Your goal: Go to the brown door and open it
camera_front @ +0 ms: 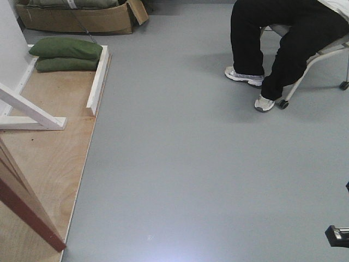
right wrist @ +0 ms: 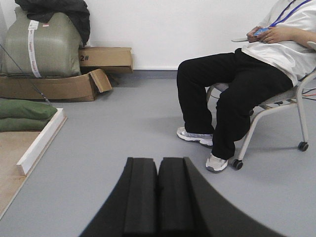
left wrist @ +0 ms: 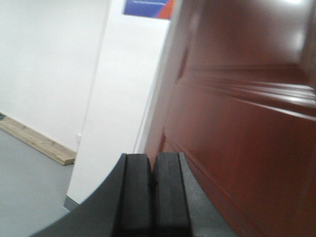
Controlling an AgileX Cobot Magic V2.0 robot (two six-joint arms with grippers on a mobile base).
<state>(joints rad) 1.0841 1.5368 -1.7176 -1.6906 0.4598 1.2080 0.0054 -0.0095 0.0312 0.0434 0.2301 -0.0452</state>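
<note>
Door first: the brown door (left wrist: 247,123) fills the right half of the left wrist view, close and blurred, its recessed panels running away from me. In the front view only its near edge shows, at the near left over the plywood platform (camera_front: 49,147).

Step in hand, as I judge it: the drive-up is about finished and the opening has not clearly started. I cannot tell whether the leaf is latched or ajar. No handle or lock plate is visible in any view.

Jaws: the left gripper (left wrist: 153,197) has its pads (left wrist: 136,192) pressed together with nothing between them, just beside the door face; contact cannot be confirmed. The right gripper (right wrist: 158,197) is likewise closed and empty, low over the grey floor (camera_front: 207,164) and aimed away from the door.

Next move needs:
- finding the handle, or a free edge to push
- parting the left jaws if a handle must be gripped
- keeping the base off the platform edge

Surroundings: a seated person (right wrist: 237,84) on a wheeled chair (right wrist: 291,103) at the far right, well apart from the door. Cardboard box (camera_front: 76,22) at the far left. Green sandbags (camera_front: 65,49) are stacked behind the white rail (camera_front: 98,79). A white brace (camera_front: 27,109) slants across the platform. The rail and brace sit nearest the door's side and could catch a wide swing.
</note>
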